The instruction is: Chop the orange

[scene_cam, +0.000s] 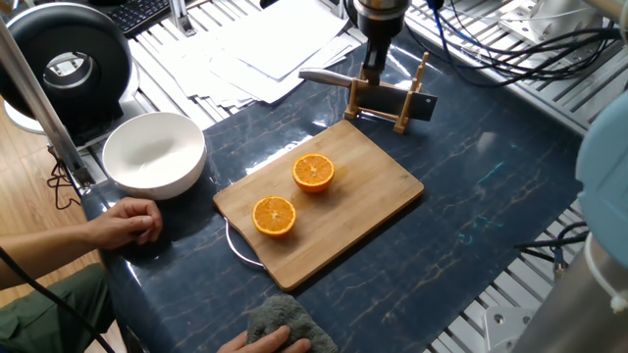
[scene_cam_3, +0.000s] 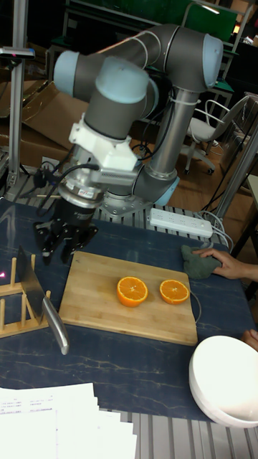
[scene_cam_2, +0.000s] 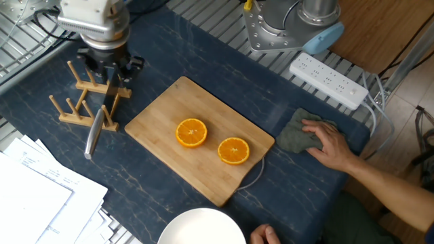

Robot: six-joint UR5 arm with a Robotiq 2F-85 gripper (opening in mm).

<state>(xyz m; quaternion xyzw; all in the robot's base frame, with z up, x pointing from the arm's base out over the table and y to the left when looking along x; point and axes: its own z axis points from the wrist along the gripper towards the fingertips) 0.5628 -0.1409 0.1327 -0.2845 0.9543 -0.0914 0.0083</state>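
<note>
The orange lies as two halves on the cutting board (scene_cam_2: 203, 139), cut faces up: one half (scene_cam_2: 191, 133) near the board's middle and the other half (scene_cam_2: 234, 150) closer to the board's edge beside the cloth (scene_cam_2: 296, 136). The halves sit apart, not touching, which leaves each free to be cut separately. The knife (scene_cam_2: 95, 126) rests in the wooden rack (scene_cam_2: 85, 95) just beside the board, blade slotted between the pegs and handle angled down toward the table, so that the handle is open to a grasp from above. The gripper (scene_cam_2: 108, 70) hangs over the rack, close above the knife, and holds nothing; in the tall fixed view its fingers (scene_cam_3: 50, 240) appear spread, though the exact gap is hard to judge. The position suggests that the current step is picking up the knife, with no further cutting of the halves yet begun. A white bowl (scene_cam: 154, 153) stands on the table beside the board, probably to receive the cut pieces. A person's hand (scene_cam_2: 331, 144) rests on the cloth, well away from the gripper, and another hand (scene_cam: 126, 222) lies near the bowl.
</note>
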